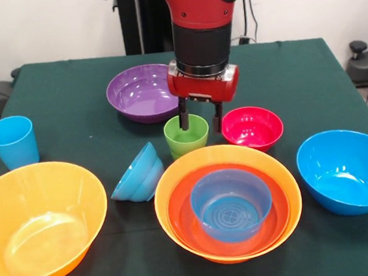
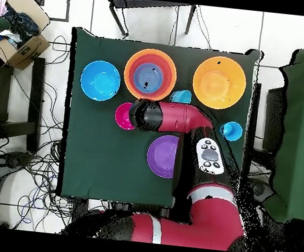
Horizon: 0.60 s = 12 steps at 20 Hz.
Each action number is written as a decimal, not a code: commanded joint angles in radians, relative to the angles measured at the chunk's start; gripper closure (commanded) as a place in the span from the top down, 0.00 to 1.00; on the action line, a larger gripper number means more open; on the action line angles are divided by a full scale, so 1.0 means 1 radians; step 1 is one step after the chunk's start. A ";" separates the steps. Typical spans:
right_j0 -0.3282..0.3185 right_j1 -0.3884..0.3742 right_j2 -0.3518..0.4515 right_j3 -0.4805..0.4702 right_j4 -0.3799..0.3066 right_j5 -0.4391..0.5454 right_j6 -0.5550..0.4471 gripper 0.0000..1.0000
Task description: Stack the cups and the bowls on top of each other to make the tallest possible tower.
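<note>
The tower [image 1: 228,202] so far is three bowls nested near the table's front edge in the front view: a big orange bowl [image 1: 176,191] holding a red-orange bowl [image 1: 182,216], with a small translucent blue bowl [image 1: 231,204] inside that. Just behind it stands the lime green cup [image 1: 186,136], upright. The gripper [image 1: 200,120] hangs over this cup with its jaws apart, one finger dipped inside the rim and the other outside it, on the side toward the pink-red bowl [image 1: 252,128], which sits just beside the cup. The purple bowl [image 1: 139,93] lies further back, toward the far edge.

Left of the tower, a blue bowl pair [image 1: 137,174] rests tipped on its side, one nested in the other. The second big orange bowl [image 1: 39,220] fills the front left corner, and the light blue cup [image 1: 12,141] stands upright near the left edge. A larger blue bowl [image 1: 347,169] sits by the right edge.

No writing or brand mark can be read on any item.

The table [image 1: 68,84] is covered in a dark green cloth. In the overhead view the floor around it is pale tile strewn with cables [image 2: 39,167], and an open cardboard box [image 2: 23,30] sits beside one corner.
</note>
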 commanded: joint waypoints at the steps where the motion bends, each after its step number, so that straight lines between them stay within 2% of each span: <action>1: -0.023 0.079 0.060 0.044 -0.091 -0.046 -0.070 1.00; 12: -0.028 0.092 0.064 0.043 -0.113 -0.062 -0.055 1.00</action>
